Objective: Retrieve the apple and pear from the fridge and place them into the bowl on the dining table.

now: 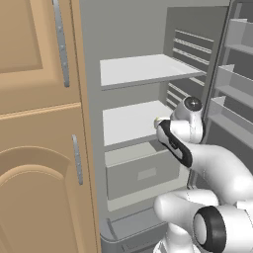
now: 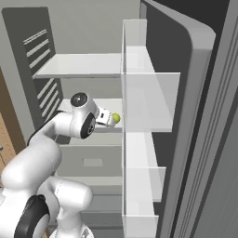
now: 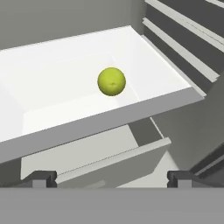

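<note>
The grey fridge (image 1: 128, 29) stands open, with white shelves inside. A round yellow-green fruit (image 3: 111, 81) lies on the lower shelf (image 3: 52, 87), right of its middle; whether it is the apple or the pear I cannot tell. It also shows just past the hand as a small fruit (image 2: 115, 118). My gripper (image 3: 112, 178) is open and hovers in front of and slightly above the shelf's front edge, short of the fruit, with nothing between its fingers (image 3: 41, 178). The hand (image 2: 104, 118) points into the fridge. The bowl and dining table are out of view.
A grey drawer (image 1: 143, 173) sits partly pulled out under the lower shelf. An upper shelf (image 1: 143, 69) is above. The fridge door (image 2: 139, 93) with its bins stands open on the right. A tan wooden cabinet (image 1: 39, 148) borders the fridge on the left.
</note>
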